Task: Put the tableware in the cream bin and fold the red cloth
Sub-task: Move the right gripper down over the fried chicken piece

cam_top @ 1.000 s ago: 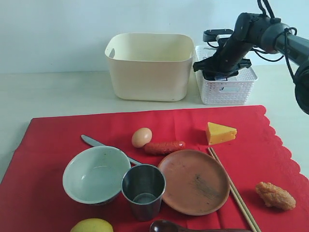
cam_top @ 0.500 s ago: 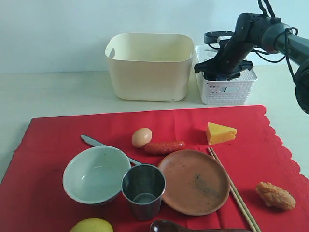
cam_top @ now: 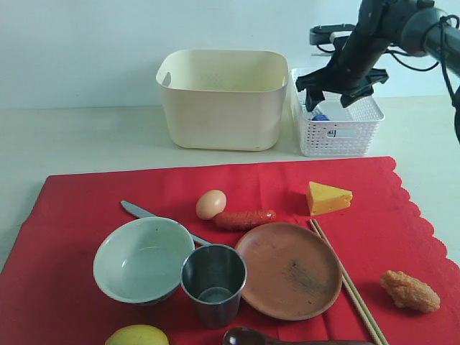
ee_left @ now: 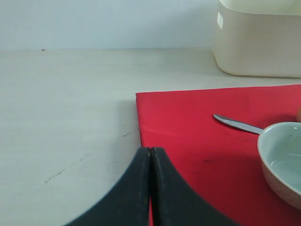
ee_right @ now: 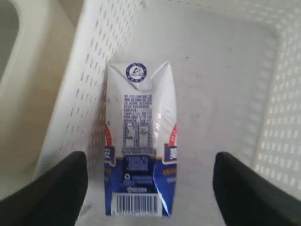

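**Operator:** Item one: what has changed since a second ago?

**Spotter:** Your right gripper has lifted. It was sunk in the white lattice basket; it now hangs above the rim. A blue corner of the milk carton now shows inside the basket. Everything on the red cloth lies as it did.

**Operator:** Item two: tools, condition?

**Spotter:** Right gripper: jaws spread wide, holding nothing. The carton lies flat on the basket floor between the two fingers, clear of both. Left gripper: jaws pressed together, empty, well above the cloth's edge near a corner.

**Operator:** Item three: your stock, located?

**Spotter:** Take the round brown plate as dial centre in the exterior view.
- steel cup: 9 o'clock, touching the plate's rim
- pale green-white bowl: 9 o'clock, beyond the cup
- metal knife: 10 o'clock, partly behind the bowl
- wooden chopsticks: 3 o'clock, just beside the plate
- dark brown spoon: 7 o'clock, at the frame's edge
- cream bin: 11 o'clock, off the cloth, none of your tableware showing in it
- basket: 1 o'clock, just beside the bin

The cloth lies spread flat under all the tableware.
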Robot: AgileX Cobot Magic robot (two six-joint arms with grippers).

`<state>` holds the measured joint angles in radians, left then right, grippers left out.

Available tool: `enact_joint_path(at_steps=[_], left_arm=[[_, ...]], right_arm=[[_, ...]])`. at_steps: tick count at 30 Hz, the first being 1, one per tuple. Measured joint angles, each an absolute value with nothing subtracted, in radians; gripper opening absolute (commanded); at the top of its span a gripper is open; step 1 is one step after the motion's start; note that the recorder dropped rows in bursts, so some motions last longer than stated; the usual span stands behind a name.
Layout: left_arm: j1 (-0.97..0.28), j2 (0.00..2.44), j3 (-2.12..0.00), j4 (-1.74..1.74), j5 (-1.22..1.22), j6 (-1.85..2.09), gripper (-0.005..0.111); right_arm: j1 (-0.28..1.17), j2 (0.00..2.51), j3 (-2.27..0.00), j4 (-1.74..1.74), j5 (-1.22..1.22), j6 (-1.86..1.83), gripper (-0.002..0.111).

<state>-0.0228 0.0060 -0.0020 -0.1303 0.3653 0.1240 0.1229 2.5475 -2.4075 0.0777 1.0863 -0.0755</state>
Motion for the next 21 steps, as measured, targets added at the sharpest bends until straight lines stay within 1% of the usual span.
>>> enact_joint_path(at_steps=[7, 13, 17, 21], left_arm=[[-0.023, 0.006, -0.002, -0.13, 0.365, 0.124, 0.0], [-0.023, 0.006, -0.002, -0.13, 0.365, 0.124, 0.0], [-0.023, 0.006, -0.002, -0.13, 0.365, 0.124, 0.0], [-0.023, 0.006, -0.002, -0.13, 0.365, 0.124, 0.0]], right_arm=[[0.123, 2.431, -2.407, 0.031, 1.203, -0.076, 0.071], [0.125, 2.353, -2.392, 0.045, 1.215, -0.076, 0.064], [0.125, 2.292, -2.343, 0.084, 1.218, -0.076, 0.064], [0.125, 2.235, -2.238, 0.094, 1.22, -0.076, 0.064]])
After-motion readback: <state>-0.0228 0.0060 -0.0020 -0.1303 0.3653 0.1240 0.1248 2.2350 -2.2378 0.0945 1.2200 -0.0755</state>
